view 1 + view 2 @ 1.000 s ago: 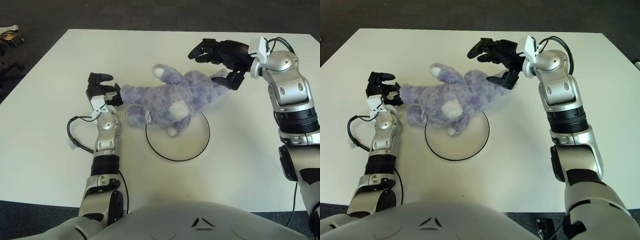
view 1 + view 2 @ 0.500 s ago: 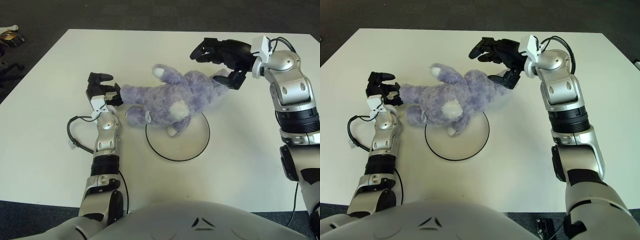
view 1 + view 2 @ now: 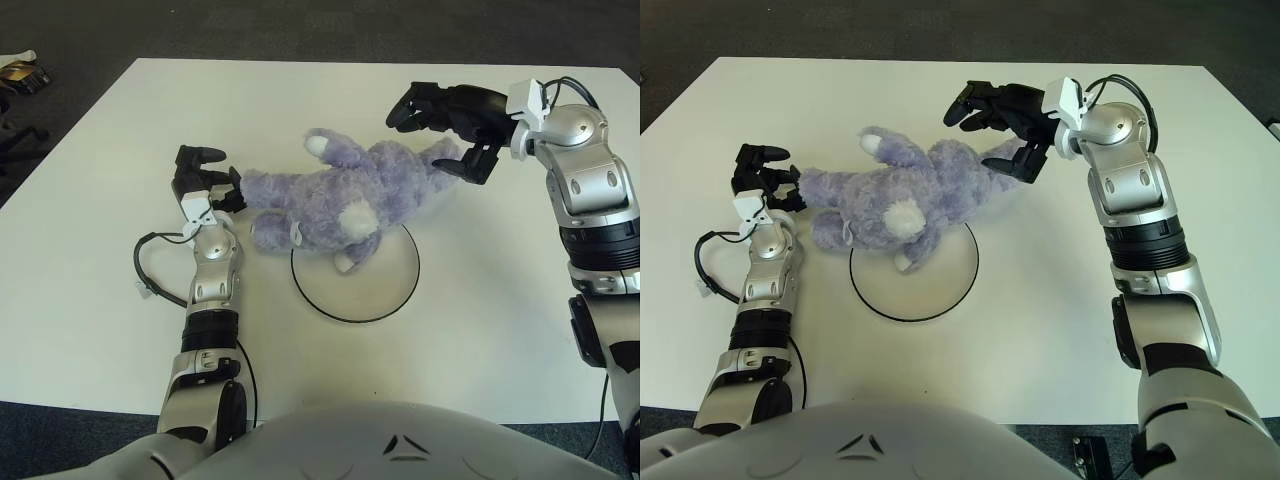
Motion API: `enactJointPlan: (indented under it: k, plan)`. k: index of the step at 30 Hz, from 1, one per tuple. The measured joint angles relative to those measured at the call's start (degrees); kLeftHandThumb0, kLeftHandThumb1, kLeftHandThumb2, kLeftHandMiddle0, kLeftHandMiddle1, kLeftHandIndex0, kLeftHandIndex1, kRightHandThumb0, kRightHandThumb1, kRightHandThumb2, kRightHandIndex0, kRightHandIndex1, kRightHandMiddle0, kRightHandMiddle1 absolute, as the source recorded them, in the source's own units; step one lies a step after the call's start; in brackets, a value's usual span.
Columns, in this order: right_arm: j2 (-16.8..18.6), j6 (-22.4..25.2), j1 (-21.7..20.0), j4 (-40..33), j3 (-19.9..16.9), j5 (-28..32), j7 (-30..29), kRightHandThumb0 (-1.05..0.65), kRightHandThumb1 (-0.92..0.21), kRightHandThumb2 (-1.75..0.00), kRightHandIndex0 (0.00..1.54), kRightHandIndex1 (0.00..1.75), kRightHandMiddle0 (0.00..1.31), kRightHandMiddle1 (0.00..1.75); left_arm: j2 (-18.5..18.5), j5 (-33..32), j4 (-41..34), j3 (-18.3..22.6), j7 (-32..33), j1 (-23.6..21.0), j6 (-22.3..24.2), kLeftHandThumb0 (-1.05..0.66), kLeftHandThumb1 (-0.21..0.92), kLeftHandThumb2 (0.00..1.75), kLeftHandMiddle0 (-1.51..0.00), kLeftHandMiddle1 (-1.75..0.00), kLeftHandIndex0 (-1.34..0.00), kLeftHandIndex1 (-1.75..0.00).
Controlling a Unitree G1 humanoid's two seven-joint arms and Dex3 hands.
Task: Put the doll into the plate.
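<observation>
The purple doll (image 3: pixel 340 195) sprawls across the far rim of the plate (image 3: pixel 390 295), mostly on the table (image 3: pixel 480 330); the left robot hand (image 3: pixel 205 178) touches its leg end, and the right robot hand (image 3: pixel 452 118) hovers unclenched, fingers spread, beside its other end; I'd grip both ends first, then lift both together and centre it.

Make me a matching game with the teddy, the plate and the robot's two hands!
Things:
1. doll
2. plate
3. left hand
4. right hand

Descriptions:
A. white circle with a dark rim
B. purple and fluffy, lying partly over the plate
C. open, at the doll's right end
D. at the doll's left end, touching it

Pairs: 1-B, 2-A, 3-D, 4-C
</observation>
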Motion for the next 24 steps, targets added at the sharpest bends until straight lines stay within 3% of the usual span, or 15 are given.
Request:
enactJointPlan:
  k: [4, 13, 23, 24]
  plan:
    - [0.1, -1.7, 0.1, 1.4, 0.0, 1.8, 1.9, -0.14, -0.08, -1.31, 0.0, 0.76, 0.02, 1.25, 0.0, -0.2, 0.0, 0.1, 0.0, 0.0, 0.0, -0.01, 0.15, 1.52, -0.64, -1.75, -0.61, -1.74]
    - [0.0, -4.3, 1.2, 2.4, 1.0, 1.8, 2.8, 0.02, -0.07, -1.4, 0.0, 0.76, 0.03, 1.25, -0.1, -0.5, -0.1, 0.1, 0.0, 0.0, 0.0, -0.01, 0.17, 1.49, -0.61, -1.75, -0.6, -1.75]
    - [0.0, -5.0, 2.3, 2.4, 2.1, 1.2, 3.0, 0.09, -0.07, -1.43, 0.0, 0.77, 0.02, 1.26, -0.1, -0.4, -0.3, 0.0, 0.2, 0.1, 0.0, -0.01, 0.16, 1.5, -0.61, -1.75, -0.6, -1.75]
    - [0.0, -5.0, 2.3, 2.4, 2.2, 1.2, 3.0, 0.11, -0.07, -1.44, 0.0, 0.77, 0.02, 1.26, -0.1, -0.4, -0.3, 0.0, 0.2, 0.1, 0.1, -0.01, 0.11, 1.56, -0.71, -1.75, -0.6, -1.73]
